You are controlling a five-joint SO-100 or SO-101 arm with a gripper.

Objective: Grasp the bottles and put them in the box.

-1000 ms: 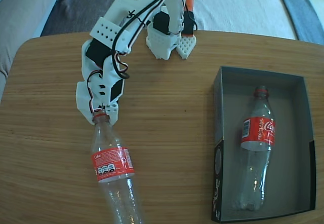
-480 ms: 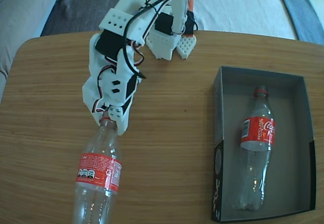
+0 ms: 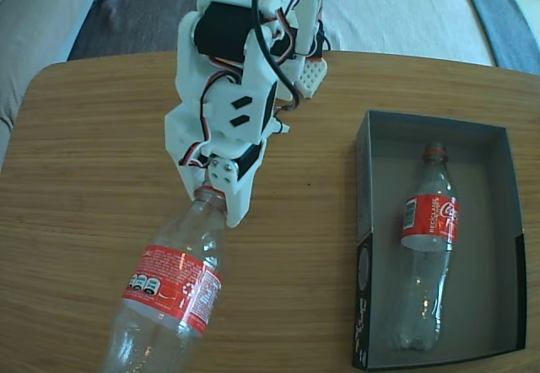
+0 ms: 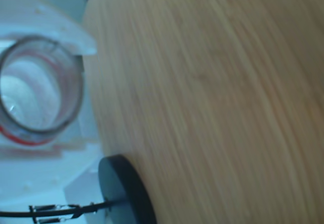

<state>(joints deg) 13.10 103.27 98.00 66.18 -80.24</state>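
In the fixed view my white gripper (image 3: 213, 192) is shut on the neck of a clear Coca-Cola bottle (image 3: 173, 286) with a red label. That bottle hangs lifted and tilted, its base running off the bottom edge. The wrist view looks straight into its open mouth (image 4: 38, 95), with a white finger (image 4: 48, 24) above it. A second bottle (image 3: 426, 246) lies inside the dark box (image 3: 363, 221) at the right, neck pointing away from the camera.
The wooden table (image 3: 84, 179) has a rounded far-left corner and grey cushions behind it. The arm's white base (image 3: 287, 69) stands at the far edge. Free room in the box lies left and right of the bottle there.
The arm has risen and swung right toward the camera, lifting the held bottle off the table. The bottle's body has tipped from lying flat to hanging down-left.
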